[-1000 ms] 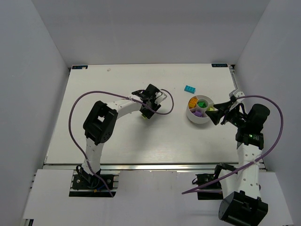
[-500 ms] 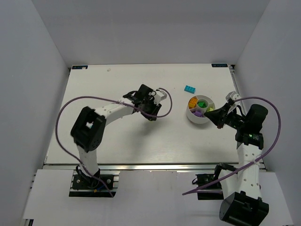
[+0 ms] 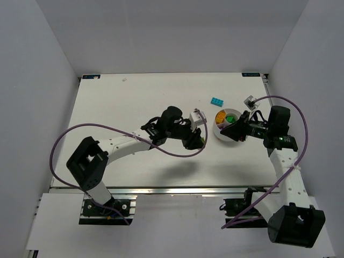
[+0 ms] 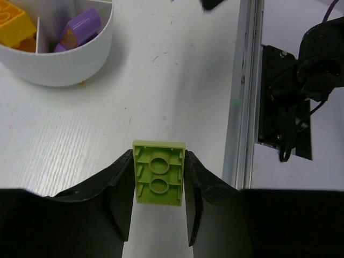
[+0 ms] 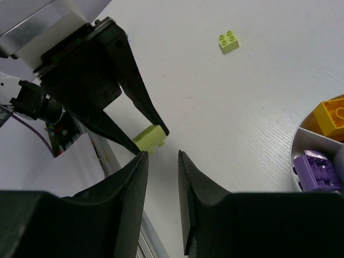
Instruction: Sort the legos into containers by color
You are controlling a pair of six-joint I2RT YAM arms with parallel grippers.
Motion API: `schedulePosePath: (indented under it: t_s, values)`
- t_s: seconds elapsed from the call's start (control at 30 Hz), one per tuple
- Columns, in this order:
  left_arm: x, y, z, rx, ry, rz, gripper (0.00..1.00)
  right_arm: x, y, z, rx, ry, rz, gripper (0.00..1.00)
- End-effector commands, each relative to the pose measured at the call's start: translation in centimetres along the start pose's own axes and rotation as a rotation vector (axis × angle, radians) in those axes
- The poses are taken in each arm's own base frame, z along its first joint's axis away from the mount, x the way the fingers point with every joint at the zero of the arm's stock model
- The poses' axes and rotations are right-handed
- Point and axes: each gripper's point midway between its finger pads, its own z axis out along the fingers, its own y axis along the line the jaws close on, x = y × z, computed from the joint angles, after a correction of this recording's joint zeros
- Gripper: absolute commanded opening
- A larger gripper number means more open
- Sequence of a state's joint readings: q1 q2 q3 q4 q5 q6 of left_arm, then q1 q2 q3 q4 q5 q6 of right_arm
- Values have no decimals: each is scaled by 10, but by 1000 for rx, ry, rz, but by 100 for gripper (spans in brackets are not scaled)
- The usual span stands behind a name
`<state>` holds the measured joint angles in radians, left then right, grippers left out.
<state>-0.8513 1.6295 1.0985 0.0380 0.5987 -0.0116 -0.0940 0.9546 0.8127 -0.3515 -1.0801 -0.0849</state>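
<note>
My left gripper is shut on a lime-yellow brick, underside up, held well above the table left of the white divided bowl. In the top view the left gripper sits close to the bowl. The bowl holds orange, purple and green bricks. My right gripper hovers over the bowl's near side; in its wrist view the jaws stand slightly apart and empty. The held lime brick shows just beyond them. A cyan brick lies behind the bowl.
A second lime-yellow brick lies loose on the table beyond the left gripper. The table's metal front rail and a black arm base are near the left gripper. White walls enclose the table.
My left gripper has carried the lime-yellow brick rightward and nearer, up to the bowl. My right gripper has swung left from the table's right side to over the bowl.
</note>
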Motion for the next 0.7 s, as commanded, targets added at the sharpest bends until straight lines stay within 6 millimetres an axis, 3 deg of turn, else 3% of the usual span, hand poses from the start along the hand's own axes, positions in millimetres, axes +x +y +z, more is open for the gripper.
schedulePosePath:
  t_s: [0.0, 0.1, 0.27, 0.37, 0.43, 0.67]
  values:
    - [-38, -5, 12, -35, -64, 141, 21, -6, 1, 5, 27, 14, 134, 36]
    - [-48, -2, 17, -97, -92, 221, 22, -2, -1, 8, 69, 38, 189, 48]
    - [-62, -1, 22, -140, -114, 275, 23, 11, 3, 14, 39, 74, 263, 54]
    - [-67, -3, 30, -153, -105, 304, 23, 16, 0, 18, 49, 92, 281, 89]
    - [-73, 1, 31, -168, -108, 315, 23, 20, -6, 18, 72, 94, 277, 89]
    - [-79, 4, 40, -180, -93, 339, 23, 30, 1, 29, 35, 118, 251, 89]
